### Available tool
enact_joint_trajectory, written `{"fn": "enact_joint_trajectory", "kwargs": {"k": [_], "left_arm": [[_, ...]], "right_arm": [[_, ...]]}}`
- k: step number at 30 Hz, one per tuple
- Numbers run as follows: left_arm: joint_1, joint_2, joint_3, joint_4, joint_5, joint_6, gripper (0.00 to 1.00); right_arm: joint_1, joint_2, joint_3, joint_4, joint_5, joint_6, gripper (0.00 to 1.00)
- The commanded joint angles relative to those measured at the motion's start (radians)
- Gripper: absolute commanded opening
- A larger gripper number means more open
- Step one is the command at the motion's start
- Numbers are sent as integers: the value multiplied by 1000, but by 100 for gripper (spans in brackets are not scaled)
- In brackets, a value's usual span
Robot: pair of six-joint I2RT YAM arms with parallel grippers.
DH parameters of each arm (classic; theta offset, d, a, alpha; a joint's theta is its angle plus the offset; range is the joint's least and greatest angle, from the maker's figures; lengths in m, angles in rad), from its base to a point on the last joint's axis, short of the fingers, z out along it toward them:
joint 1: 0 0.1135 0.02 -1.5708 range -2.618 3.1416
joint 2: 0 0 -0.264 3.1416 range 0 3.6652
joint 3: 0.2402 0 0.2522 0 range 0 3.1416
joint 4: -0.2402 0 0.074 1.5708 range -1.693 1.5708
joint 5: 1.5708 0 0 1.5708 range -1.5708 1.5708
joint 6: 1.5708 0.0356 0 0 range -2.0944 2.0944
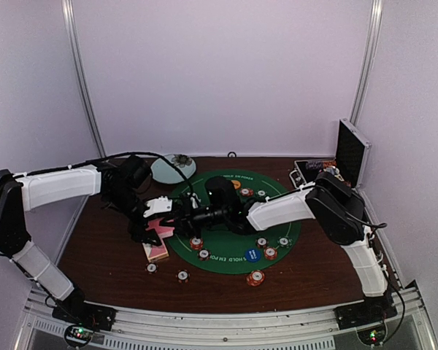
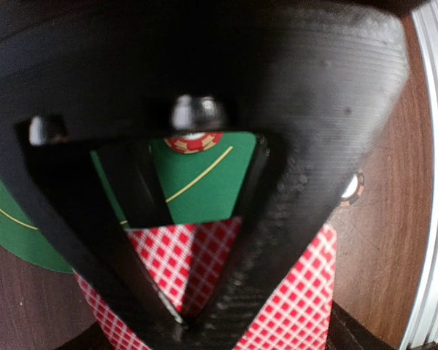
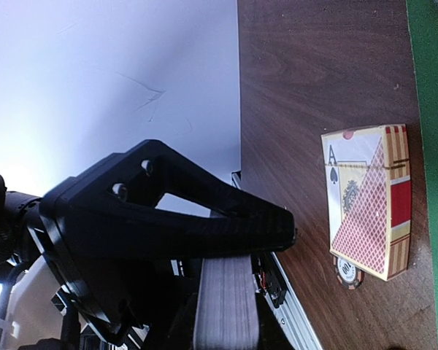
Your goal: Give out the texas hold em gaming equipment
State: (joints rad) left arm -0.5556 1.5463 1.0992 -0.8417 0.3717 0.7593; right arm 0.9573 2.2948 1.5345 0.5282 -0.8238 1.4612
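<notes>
Right hand [image 3: 269, 261] pinches the deck of playing cards [image 3: 226, 306]; whether the left hand [image 2: 190, 310] grips, I cannot tell; it should peel off just one, slowly

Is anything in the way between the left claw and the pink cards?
No, nothing visible is in the way. The left gripper is right at the pink-backed cards, and its wrist view shows them just past its fingers. The right gripper grips the stack of cards from the other side.
</notes>
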Motion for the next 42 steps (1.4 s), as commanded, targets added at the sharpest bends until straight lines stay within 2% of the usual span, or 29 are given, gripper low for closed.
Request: {"fn": "enact_joint_trajectory", "kwargs": {"k": [1, 15, 21, 28, 34, 38, 42], "left_arm": [[-12, 9, 41, 10, 16, -3, 79], [-15, -28, 30, 30, 0, -10, 74], [-27, -18, 17, 46, -1, -20, 79], [-33, 1, 9, 56, -24, -44, 79], [-35, -9, 2, 56, -56, -46, 71], [-35, -33, 0, 56, -71, -40, 63], [-35, -41, 8, 41, -66, -34, 60]], "right_arm": [[-5, 12, 17, 77, -4, 14, 6], [-6, 9, 8, -2, 20, -27, 3], [-5, 3, 7, 12, 23, -20, 3], [-5, -1, -2, 67, 25, 7, 3], [-5, -3, -17, 61, 31, 4, 3], [-6, -7, -18, -5, 38, -38, 2], [-8, -3, -19, -33, 44, -54, 2]]}}
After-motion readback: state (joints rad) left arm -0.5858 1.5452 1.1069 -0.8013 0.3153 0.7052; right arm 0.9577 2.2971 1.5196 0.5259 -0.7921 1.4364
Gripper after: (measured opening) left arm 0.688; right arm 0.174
